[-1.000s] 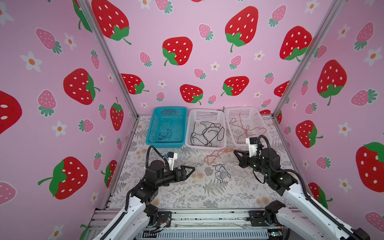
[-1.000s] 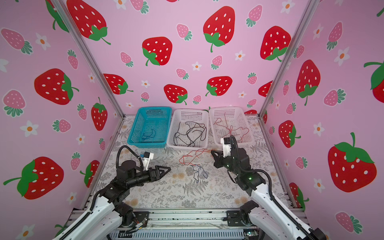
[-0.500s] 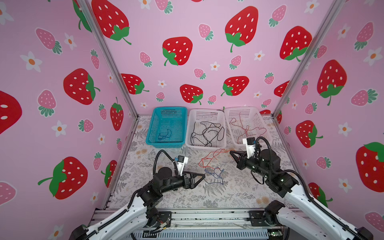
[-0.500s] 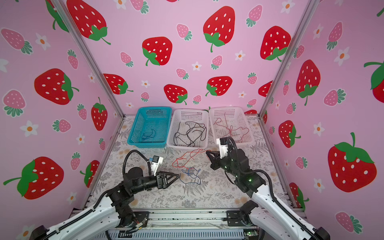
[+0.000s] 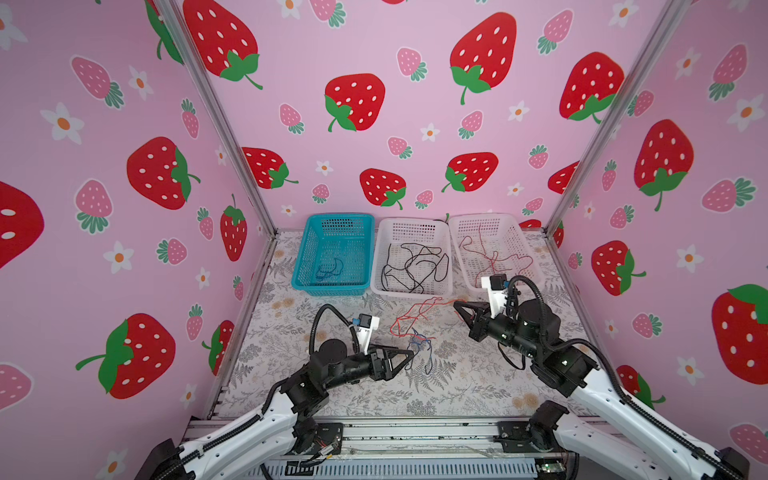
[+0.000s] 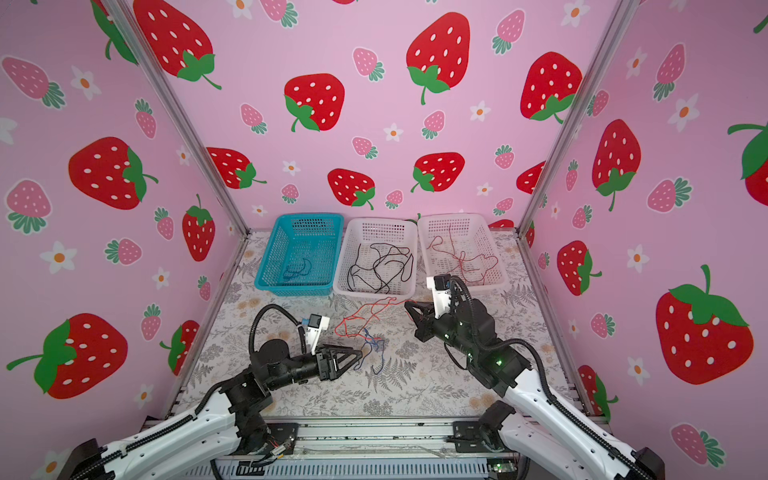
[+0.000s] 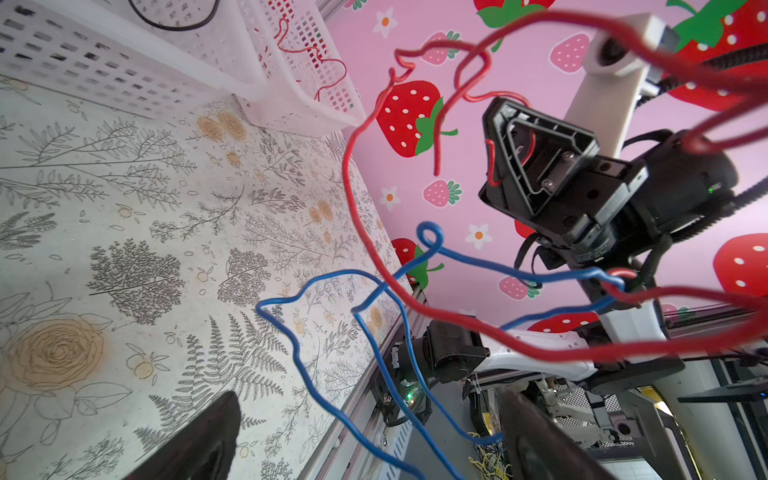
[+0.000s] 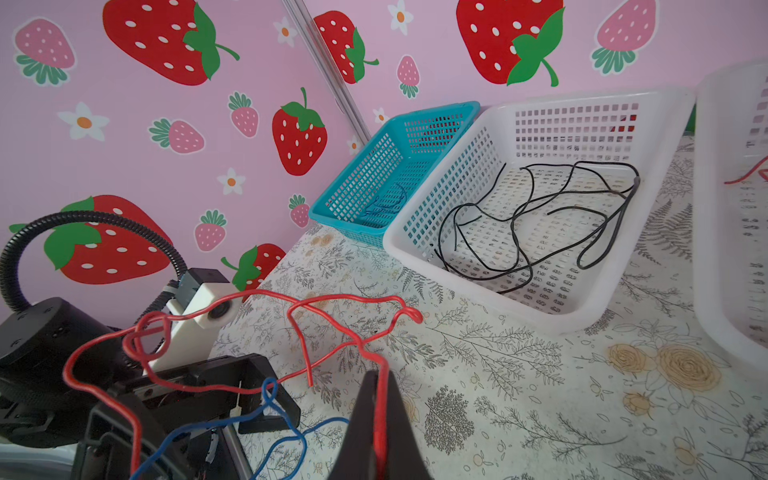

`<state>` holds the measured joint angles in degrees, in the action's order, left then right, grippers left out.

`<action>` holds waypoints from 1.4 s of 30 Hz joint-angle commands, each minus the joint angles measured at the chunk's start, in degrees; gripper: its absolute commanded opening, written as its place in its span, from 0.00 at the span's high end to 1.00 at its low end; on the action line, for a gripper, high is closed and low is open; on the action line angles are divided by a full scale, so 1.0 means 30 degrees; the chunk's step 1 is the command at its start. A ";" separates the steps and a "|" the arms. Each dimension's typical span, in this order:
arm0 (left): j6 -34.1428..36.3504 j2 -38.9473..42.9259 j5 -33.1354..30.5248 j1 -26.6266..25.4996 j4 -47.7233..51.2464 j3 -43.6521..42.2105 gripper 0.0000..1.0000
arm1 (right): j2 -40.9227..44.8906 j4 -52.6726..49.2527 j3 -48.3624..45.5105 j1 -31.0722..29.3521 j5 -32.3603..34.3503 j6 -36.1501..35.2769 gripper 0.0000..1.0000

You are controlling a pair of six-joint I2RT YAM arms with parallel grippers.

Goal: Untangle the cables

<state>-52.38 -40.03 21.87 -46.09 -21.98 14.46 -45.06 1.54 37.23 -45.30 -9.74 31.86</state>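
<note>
Where right hand (image 8: 379, 376) pinches red cable (image 8: 353, 296), its end hidden

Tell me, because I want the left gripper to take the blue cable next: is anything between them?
Nothing solid shows. The open left gripper sits by the blue cable, which dangles tangled with the red cable pinched in the right gripper. Red strands cross close by and might get caught.
</note>
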 commanded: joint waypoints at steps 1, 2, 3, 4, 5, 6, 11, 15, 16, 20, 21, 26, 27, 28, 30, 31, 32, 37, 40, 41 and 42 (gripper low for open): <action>-0.0356 0.0189 -0.0477 -0.0521 -0.1599 -0.0045 0.01 | -0.0013 0.1037 0.0583 -0.0527 0.0750 0.0304 1.00; -0.0353 0.0161 -0.0492 -0.0689 -0.1711 -0.0059 0.01 | -0.0037 0.1136 0.0579 -0.0671 0.0919 0.0289 1.00; -0.0356 0.0091 -0.0554 -0.0843 -0.1917 -0.0086 0.01 | -0.0056 0.1183 0.0568 -0.0815 0.1106 0.0280 1.00; -0.0360 0.0047 -0.0591 -0.0987 -0.2004 -0.0126 0.01 | -0.0068 0.1264 0.0568 -0.0921 0.1240 0.0280 1.00; -0.0338 -0.0026 -0.0660 -0.1148 -0.2035 -0.0132 0.01 | -0.0097 0.1413 0.0553 -0.1049 0.1323 0.0280 1.00; -0.0323 -0.0141 -0.0781 -0.1327 -0.2124 -0.0117 0.01 | -0.0122 0.1528 0.0538 -0.1188 0.1388 0.0330 1.00; -0.0326 -0.1004 -0.0979 -0.2136 -0.3067 -0.0127 0.00 | -0.0255 0.2096 0.0417 -0.1902 0.2182 0.0533 1.00; 0.0149 -0.1531 -0.0981 -0.2652 -0.2719 0.0214 0.01 | -0.0472 0.2242 0.0530 -0.2560 0.2677 0.0573 1.00; 0.0310 -0.1554 -0.1018 -0.2727 -0.2391 0.0334 0.02 | -0.0526 0.2213 0.0617 -0.2709 0.2794 0.0525 1.00; 0.0698 -0.1315 -0.1078 -0.2802 -0.1664 0.0488 0.07 | -0.0609 0.1924 0.1003 -0.3232 0.3320 0.0375 1.00; 0.0762 -0.1236 -0.1091 -0.2803 -0.1584 0.0511 0.09 | -0.0623 0.1864 0.1060 -0.3324 0.3438 0.0368 1.00; 0.0887 -0.1212 -0.0861 -0.2835 -0.1740 0.0438 0.19 | -0.0742 0.1801 0.1298 -0.3774 0.3965 0.0394 1.00; 0.0851 -0.1321 -0.0751 -0.2854 -0.1885 0.0448 0.19 | -0.0784 0.1801 0.1304 -0.3846 0.4061 0.0397 1.00; 0.0821 -0.1484 -0.0579 -0.2875 -0.2078 0.0456 0.21 | -0.0844 0.1852 0.1353 -0.3927 0.4139 0.0389 1.00; 0.0819 -0.1782 -0.0367 -0.2916 -0.2224 0.0541 0.23 | -0.0982 0.1859 0.1472 -0.4103 0.4283 0.0397 1.00; 0.0819 -0.1936 -0.0347 -0.2954 -0.2261 0.0584 0.23 | -0.1080 0.1888 0.1544 -0.4218 0.4350 0.0368 1.00; 0.0830 -0.2047 -0.0318 -0.2993 -0.2357 0.0601 0.24 | -0.1171 0.1866 0.1589 -0.4322 0.4473 0.0342 1.00; 0.0936 -0.2126 -0.0322 -0.3066 -0.2466 0.0655 0.32 | -0.1404 0.1948 0.1665 -0.4728 0.5070 0.0366 1.00; 0.0994 -0.2045 -0.0320 -0.3096 -0.2457 0.0607 0.38 | -0.1453 0.1977 0.1666 -0.4848 0.5375 0.0425 1.00; 0.0995 -0.2019 -0.0317 -0.3095 -0.2429 0.0586 0.39 | -0.1458 0.2002 0.1608 -0.4856 0.5463 0.0454 1.00; 0.0995 -0.2008 -0.0317 -0.3095 -0.2431 0.0576 0.40 | -0.1447 0.2013 0.1595 -0.4881 0.5541 0.0483 1.00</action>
<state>-49.91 -46.54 20.14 -55.02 -27.18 14.44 -49.52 5.61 40.23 -59.48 4.80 32.80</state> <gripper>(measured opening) 0.604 0.050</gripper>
